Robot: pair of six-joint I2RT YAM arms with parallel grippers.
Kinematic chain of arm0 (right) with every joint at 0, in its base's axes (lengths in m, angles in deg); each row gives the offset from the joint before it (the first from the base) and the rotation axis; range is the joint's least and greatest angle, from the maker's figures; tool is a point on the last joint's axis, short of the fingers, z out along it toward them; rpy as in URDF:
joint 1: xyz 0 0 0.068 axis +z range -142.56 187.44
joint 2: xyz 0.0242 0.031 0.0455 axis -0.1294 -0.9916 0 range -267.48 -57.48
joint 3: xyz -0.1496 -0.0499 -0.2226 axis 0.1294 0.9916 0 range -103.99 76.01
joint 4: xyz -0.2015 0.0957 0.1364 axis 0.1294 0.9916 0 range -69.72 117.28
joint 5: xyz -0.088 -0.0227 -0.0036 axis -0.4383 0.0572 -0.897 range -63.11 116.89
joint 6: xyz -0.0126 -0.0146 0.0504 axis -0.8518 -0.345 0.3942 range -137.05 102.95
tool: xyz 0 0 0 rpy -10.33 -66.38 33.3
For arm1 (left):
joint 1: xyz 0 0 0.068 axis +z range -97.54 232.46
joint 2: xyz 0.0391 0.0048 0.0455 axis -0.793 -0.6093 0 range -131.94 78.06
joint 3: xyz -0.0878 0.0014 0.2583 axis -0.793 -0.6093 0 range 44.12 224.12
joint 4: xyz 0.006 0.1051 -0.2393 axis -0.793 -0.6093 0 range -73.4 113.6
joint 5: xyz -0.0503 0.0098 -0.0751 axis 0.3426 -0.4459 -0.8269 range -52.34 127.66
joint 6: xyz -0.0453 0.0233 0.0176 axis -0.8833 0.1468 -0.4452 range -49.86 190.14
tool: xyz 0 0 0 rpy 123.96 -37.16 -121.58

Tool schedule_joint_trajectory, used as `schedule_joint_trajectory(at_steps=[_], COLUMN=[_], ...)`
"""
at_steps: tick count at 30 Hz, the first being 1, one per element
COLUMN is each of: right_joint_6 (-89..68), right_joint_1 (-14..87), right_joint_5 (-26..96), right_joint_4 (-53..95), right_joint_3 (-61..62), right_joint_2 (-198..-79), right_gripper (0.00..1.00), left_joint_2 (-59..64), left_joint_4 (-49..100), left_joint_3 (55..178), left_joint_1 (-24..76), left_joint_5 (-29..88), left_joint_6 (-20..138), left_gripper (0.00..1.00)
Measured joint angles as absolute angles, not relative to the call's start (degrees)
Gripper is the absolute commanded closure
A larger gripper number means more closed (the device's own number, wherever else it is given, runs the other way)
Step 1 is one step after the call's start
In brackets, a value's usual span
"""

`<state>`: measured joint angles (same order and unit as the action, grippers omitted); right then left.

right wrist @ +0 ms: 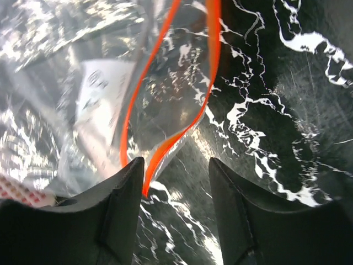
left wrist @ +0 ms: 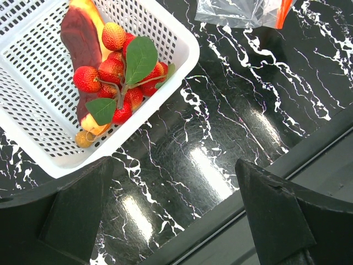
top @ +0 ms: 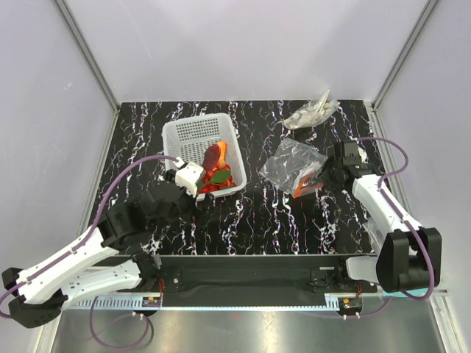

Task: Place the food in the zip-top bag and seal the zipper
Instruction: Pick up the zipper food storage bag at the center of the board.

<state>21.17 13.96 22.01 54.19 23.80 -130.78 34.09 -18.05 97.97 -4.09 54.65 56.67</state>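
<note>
Food (left wrist: 116, 72) in basket (left wrist: 38, 116) | zip-top bag (top: 294, 163) label (right wrist: 102, 88) unreadable | zipper (right wrist: 216, 49) at right tool (right wrist: 176, 165)

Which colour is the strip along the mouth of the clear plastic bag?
Orange-red. The zipper shows best in the right wrist view.

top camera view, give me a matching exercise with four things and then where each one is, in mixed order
Things:
1. food
2. zip-top bag
3. crumpled plastic wad
4. left gripper

Places:
A. near the far edge of the table, on the right
B. open, at the near edge of the white basket
C. inside the white basket
D. on the table, its zipper running between the fingers of the right gripper

Pairs: 1-C, 2-D, 3-A, 4-B
</note>
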Motion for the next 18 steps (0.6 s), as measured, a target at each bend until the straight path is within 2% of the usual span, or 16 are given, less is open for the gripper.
schedule_joint_trajectory(at_steps=[7,16,18], right_joint_6=[32.42,39.62,40.32], right_joint_1=[11.18,9.33,9.30], right_joint_5=[21.72,19.93,19.71], right_joint_4=[47.13,41.75,40.81], right_joint_3=[27.52,28.39,29.38], right_joint_2=[-134.63,-141.49,-141.51], right_gripper=[0.43,0.46,0.56], left_joint_2=[34.79,34.97,34.95], left_joint_4=[-17.85,-17.81,-17.81], left_joint_3=[97.97,97.95,97.95], left_joint_1=[-4.09,-4.09,-4.09], left_joint_5=[54.52,54.57,54.57], left_joint_6=[56.71,56.82,56.84], left_gripper=[0.01,0.01,0.01])
